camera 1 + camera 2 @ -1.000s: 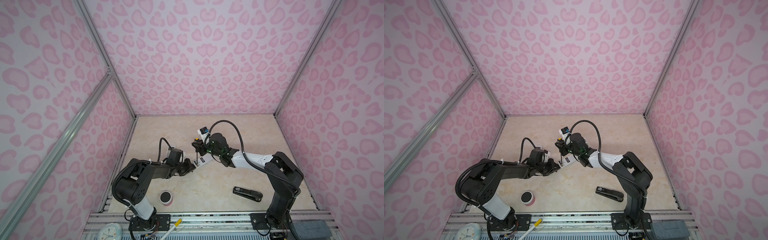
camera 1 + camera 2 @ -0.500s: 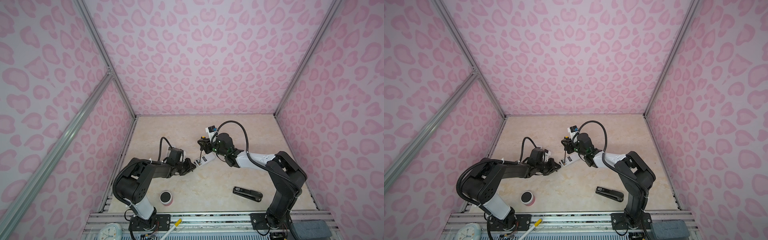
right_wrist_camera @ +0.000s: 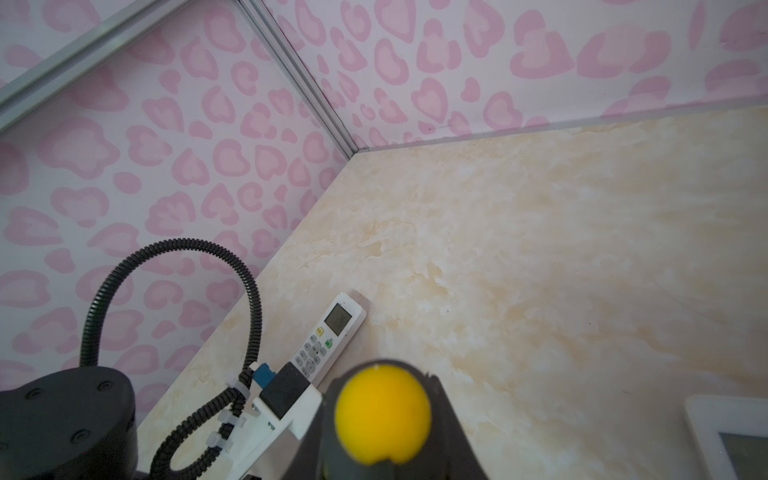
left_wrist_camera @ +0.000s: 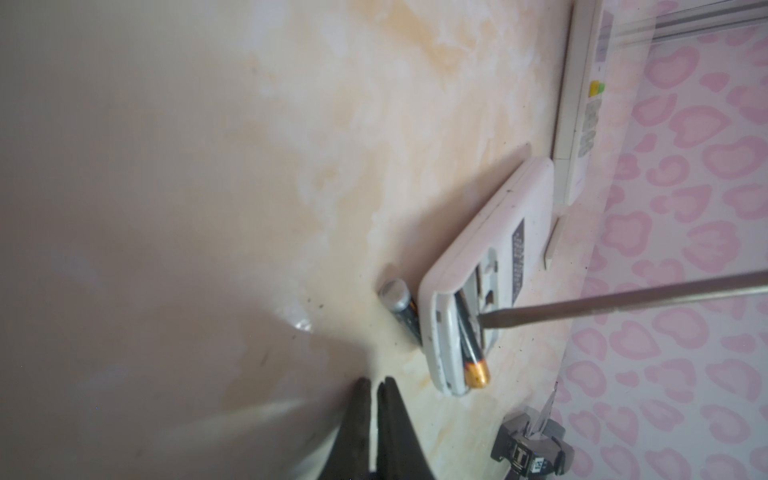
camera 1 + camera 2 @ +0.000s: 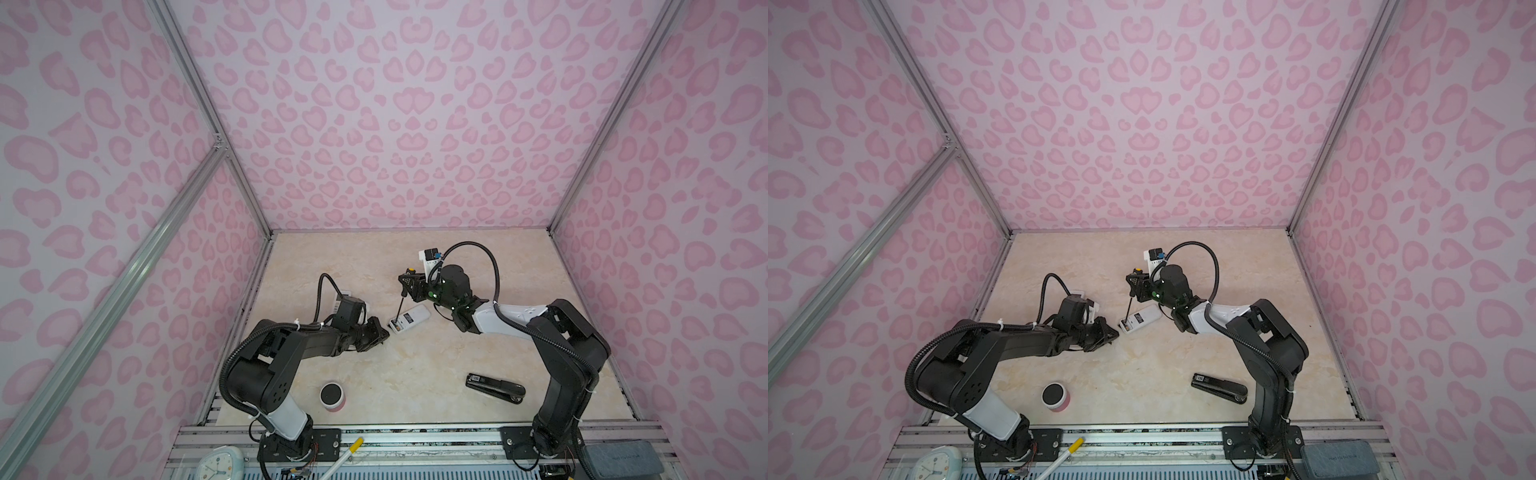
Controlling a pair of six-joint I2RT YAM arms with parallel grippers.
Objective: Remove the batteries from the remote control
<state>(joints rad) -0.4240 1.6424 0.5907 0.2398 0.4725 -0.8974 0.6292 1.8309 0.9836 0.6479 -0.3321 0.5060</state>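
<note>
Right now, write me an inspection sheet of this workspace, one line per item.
Surface: marbled tabletop, a few dark specks.
Job's things: white remote back up, compartment open; tilted battery half out of it; loose battery on the table beside it.
Clutter: second remote toward the left wall, black stapler, pink cylinder.
Grippers: left gripper shut, empty, fingers just short of the remote's end; right gripper shut on the screwdriver, tip in the compartment.
Cables: black hose loops over each wrist, off the table.
Surroundings: pink patterned walls; clock on the front rail.
</note>
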